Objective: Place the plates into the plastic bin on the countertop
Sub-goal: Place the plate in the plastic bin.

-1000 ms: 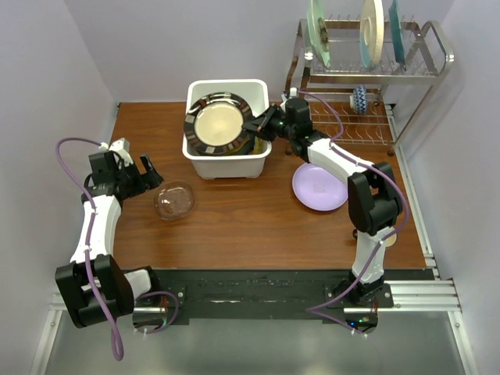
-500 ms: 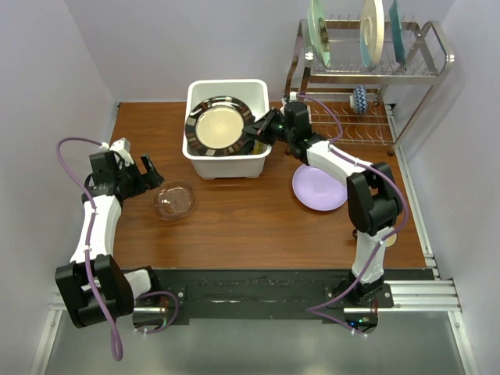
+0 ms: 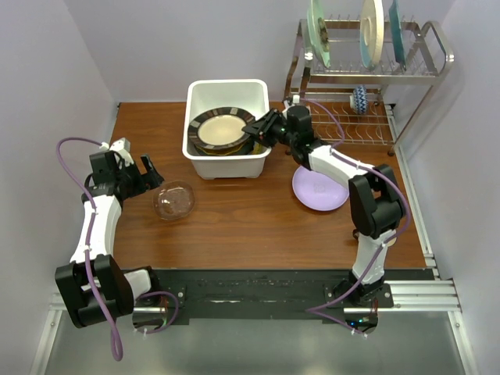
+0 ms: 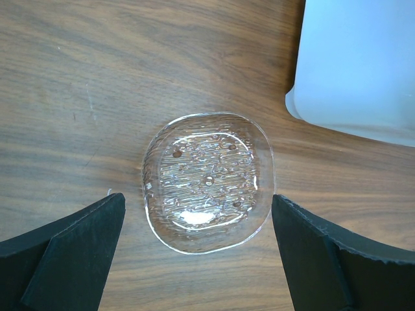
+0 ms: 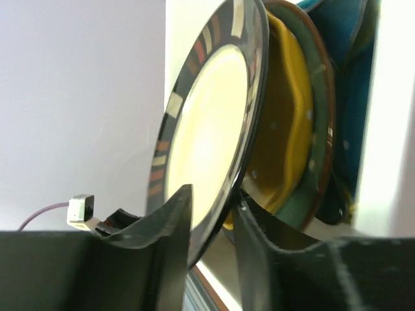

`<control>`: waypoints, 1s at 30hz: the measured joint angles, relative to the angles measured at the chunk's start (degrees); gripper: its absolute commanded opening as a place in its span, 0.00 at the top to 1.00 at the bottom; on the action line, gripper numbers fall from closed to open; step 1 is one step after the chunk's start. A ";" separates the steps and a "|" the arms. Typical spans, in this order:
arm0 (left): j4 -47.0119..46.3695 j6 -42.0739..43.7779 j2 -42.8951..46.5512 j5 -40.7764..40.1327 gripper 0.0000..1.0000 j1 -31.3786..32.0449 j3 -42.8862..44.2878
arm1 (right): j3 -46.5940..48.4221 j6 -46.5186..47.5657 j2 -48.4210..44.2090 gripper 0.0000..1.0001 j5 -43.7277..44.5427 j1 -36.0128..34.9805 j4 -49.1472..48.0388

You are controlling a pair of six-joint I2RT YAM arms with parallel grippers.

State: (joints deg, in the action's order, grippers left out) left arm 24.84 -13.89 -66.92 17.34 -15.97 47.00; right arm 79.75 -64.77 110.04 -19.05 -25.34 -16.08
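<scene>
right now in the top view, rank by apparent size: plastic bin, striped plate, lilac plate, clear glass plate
1. plastic bin
2-3. striped plate and lilac plate: they look alike, and the striped one sits tilted in the bin, so unranked
4. clear glass plate

Colour and pattern record: plates, bin, countertop.

Striped plate (image 3: 219,131): black rim with cream, red and brown blocks, pale cream centre. Yellow plate (image 5: 285,129): mustard, with a wavy yellow rim. Green plate: dark green with a brown edge. Teal plate (image 5: 353,97): dark glossy glaze. Plastic bin (image 3: 226,166): plain white. Glass plate (image 4: 206,180): clear, with a pebbled, ribbed relief. Lilac plate (image 3: 316,189): plain, unpatterned. Countertop (image 3: 234,223): reddish-brown, wood-grained.
</scene>
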 measured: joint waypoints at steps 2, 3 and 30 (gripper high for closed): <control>0.00 0.00 0.00 -0.02 0.00 0.00 0.00 | -2.14 -0.44 -1.46 0.57 -0.09 0.09 -0.74; 0.00 0.00 -0.02 -0.02 0.00 0.00 0.00 | -3.21 -0.83 -2.03 0.56 0.07 0.04 -1.42; 0.00 0.02 0.00 0.04 0.00 0.04 0.00 | -16.52 -2.60 -18.47 0.36 1.51 2.43 -3.85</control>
State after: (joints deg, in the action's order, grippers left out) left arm 24.84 -13.87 -66.92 17.39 -15.92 47.00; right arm 63.22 -67.37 91.57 -17.54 -22.92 -19.92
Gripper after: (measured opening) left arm 0.996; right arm 0.634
